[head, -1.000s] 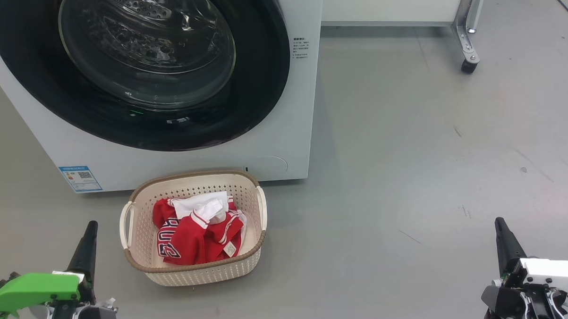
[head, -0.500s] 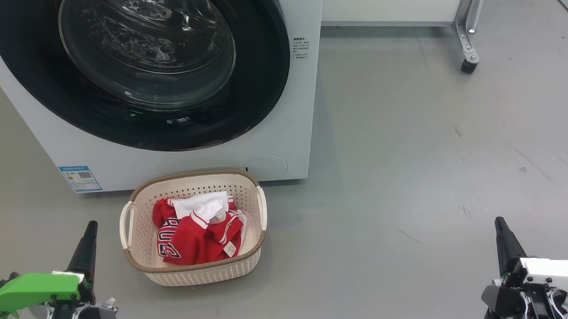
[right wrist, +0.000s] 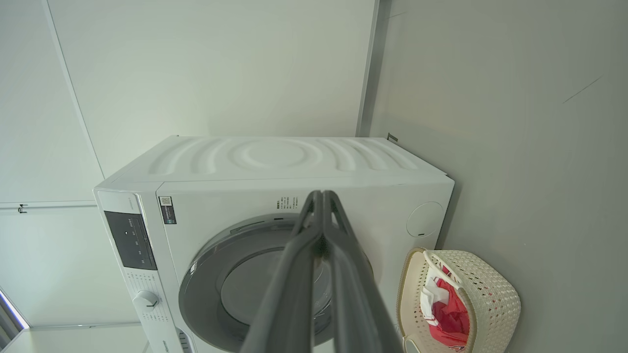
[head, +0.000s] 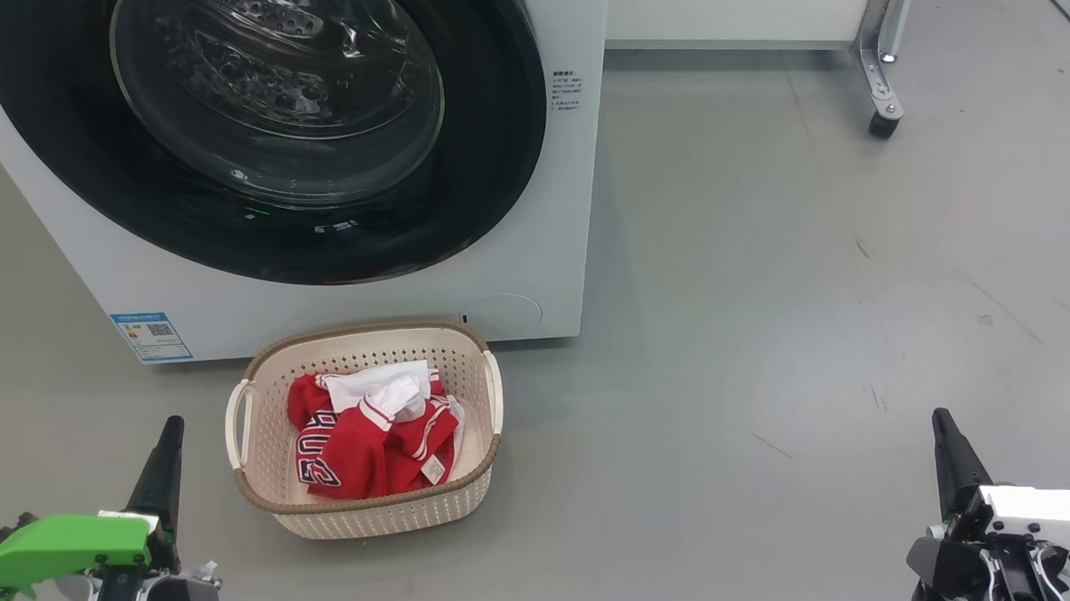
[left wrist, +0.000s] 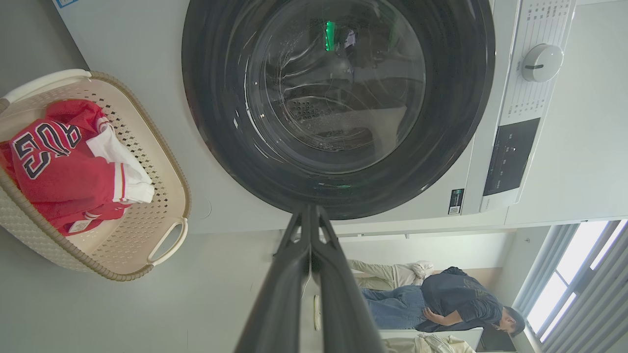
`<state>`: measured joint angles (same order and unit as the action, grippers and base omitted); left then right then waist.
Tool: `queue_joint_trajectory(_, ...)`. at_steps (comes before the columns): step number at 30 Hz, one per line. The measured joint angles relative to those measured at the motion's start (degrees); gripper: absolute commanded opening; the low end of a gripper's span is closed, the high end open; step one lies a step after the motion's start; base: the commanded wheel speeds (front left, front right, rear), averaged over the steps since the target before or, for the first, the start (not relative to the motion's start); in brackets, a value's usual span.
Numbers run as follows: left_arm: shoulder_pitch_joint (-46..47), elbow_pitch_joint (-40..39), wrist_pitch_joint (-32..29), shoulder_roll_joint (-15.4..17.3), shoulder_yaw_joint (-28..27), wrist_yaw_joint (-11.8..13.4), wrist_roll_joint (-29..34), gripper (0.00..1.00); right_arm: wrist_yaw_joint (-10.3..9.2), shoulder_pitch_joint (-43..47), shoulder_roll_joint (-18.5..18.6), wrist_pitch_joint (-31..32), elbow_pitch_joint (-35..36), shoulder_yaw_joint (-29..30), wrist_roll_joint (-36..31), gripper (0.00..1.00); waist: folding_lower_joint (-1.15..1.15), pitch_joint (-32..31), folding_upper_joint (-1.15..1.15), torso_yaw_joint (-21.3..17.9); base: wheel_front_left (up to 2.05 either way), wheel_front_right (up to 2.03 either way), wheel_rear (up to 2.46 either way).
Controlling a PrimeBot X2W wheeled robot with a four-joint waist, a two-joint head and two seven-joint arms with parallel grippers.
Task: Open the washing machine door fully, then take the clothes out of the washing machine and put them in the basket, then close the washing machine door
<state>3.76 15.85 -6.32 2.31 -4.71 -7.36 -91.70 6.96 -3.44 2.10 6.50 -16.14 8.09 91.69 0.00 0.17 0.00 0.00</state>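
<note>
Two dark long-fingered grippers hang low over the grey floor (head: 766, 300): the left gripper (head: 171, 439) and the right gripper (head: 945, 435), each with fingers pressed together, holding nothing. Bright red jerseys with white trim (head: 365, 450) lie crumpled inside the small cream perforated plastic basket (head: 365, 328), which stands just before the big white washing machine (head: 551, 212). Its round, glossy black-rimmed glass door (head: 491, 157) sits flush and closed.

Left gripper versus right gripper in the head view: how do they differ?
The left gripper has a green housing and sits beside the basket; the right gripper has a white housing and sits far from it, over the grey floor. Both are shut and hold nothing.
</note>
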Motion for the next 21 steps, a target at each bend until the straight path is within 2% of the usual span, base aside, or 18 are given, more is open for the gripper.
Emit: queue_joint_trajectory(21, 0.0, 0.0, 0.0, 0.0, 0.0, 0.0, 0.0, 0.0, 0.0, 0.0, 0.0, 0.0, 0.0, 0.0, 0.0, 0.0, 0.0, 0.0, 0.0, 0.0, 0.0, 0.0, 0.0)
